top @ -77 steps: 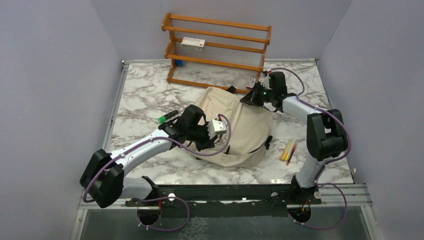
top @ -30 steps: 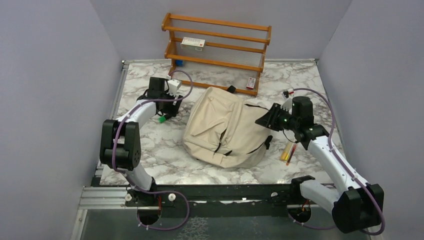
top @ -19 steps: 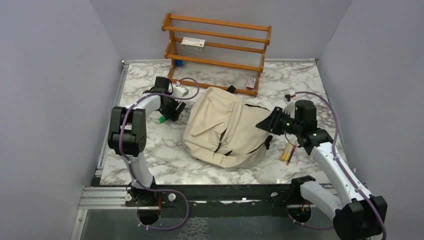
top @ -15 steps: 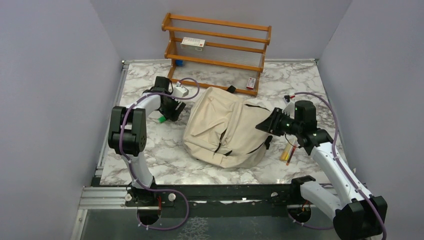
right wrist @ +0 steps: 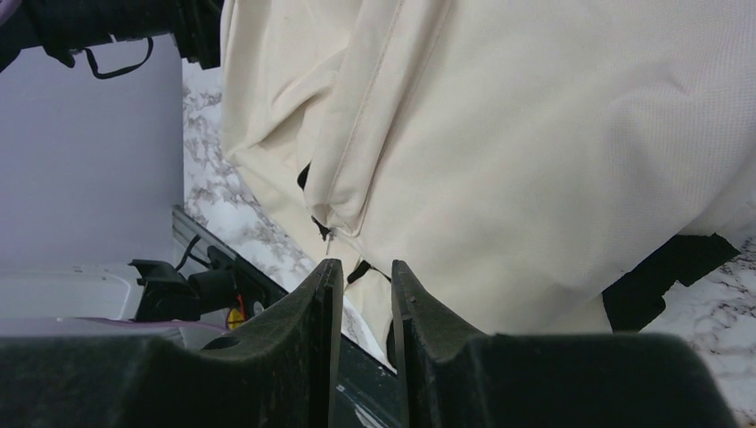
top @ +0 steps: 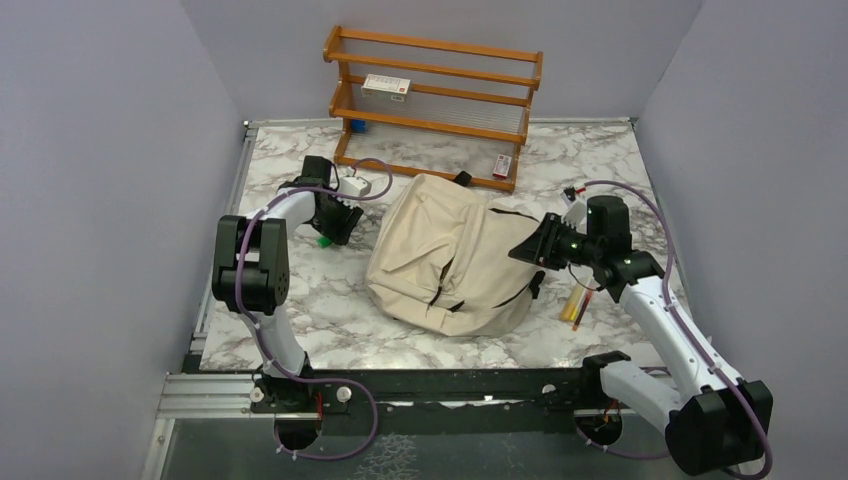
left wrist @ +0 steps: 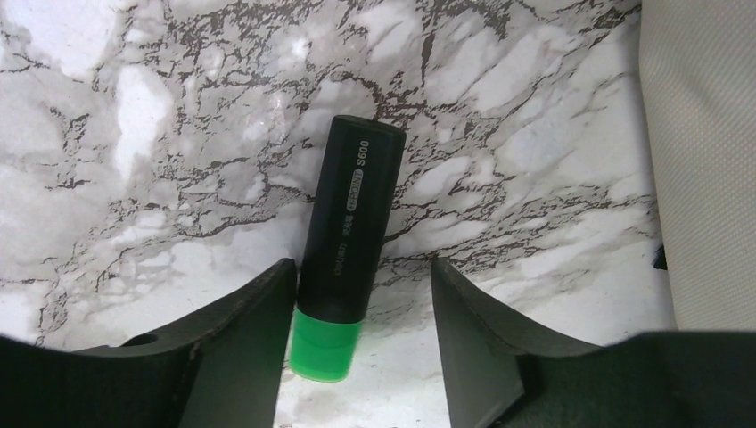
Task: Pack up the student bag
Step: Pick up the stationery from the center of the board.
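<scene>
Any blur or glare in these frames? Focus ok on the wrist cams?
Top external: even light, soft shadows, no glare on the table. Left wrist: marker sharp, barrel print visible, soft shadow beside it. Right wrist: student bag weave crisp, right gripper's fingers dark and featureless up close.

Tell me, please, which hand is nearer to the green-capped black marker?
Left. The left hand straddles the marker, a finger on each side; the right hand is across the student bag, at its right edge.

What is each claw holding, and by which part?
Nothing. The left claw straddles the black highlighter near its green end, unclamped; the right claw hangs empty by the student bag.
</scene>
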### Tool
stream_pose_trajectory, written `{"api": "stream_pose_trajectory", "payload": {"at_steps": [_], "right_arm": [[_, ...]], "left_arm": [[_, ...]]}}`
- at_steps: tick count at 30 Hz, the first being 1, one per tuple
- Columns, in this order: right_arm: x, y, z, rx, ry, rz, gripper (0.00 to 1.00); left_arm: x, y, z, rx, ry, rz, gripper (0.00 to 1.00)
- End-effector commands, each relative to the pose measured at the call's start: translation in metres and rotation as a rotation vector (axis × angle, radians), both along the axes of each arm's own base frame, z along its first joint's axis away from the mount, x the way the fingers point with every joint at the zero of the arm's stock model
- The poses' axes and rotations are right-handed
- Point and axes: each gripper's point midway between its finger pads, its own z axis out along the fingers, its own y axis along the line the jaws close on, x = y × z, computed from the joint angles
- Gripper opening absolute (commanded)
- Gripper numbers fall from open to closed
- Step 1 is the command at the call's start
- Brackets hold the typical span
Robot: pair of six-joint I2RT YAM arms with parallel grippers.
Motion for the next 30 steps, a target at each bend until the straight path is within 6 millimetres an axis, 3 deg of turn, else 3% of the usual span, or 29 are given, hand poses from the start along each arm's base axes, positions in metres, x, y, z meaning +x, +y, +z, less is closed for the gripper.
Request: {"api": "stream_pose_trajectory", "payload": {"at_steps": [1,7,11,17,20,23,30], "right_arm": [[-0.002,0.004,0.012,0.012,-0.018,0.04,0.31],[-0.007,0.005,0.008,0.031,-0.005,0.036,0.31],[-0.013,0.005,0.01,0.042,-0.007,0.039,0.31],[-0.015,0.006,0.015,0.053,-0.016,0.049,0.32],[-0.013,0.006,0.022,0.048,-0.038,0.049,0.32],[-0.012,0.009,0.034,0.065,-0.071,0.067,0.32],[-0.01,0.02,0.068,0.176,-0.119,0.083,0.37]], "left_arm": [[-0.024,0.018,-0.019,0.062,0.102,0.012,0.54],[-0.02,0.013,-0.021,0.036,0.111,-0.001,0.41],[-0.017,0.009,-0.019,0.01,0.117,-0.008,0.25],[-0.01,0.003,0.006,-0.049,0.069,-0.003,0.12],[-0.001,0.009,0.034,-0.025,-0.009,0.018,0.05],[0.006,0.001,0.078,-0.063,-0.126,0.002,0.0],[-0.015,-0.065,0.163,-0.152,-0.376,-0.237,0.0]]}}
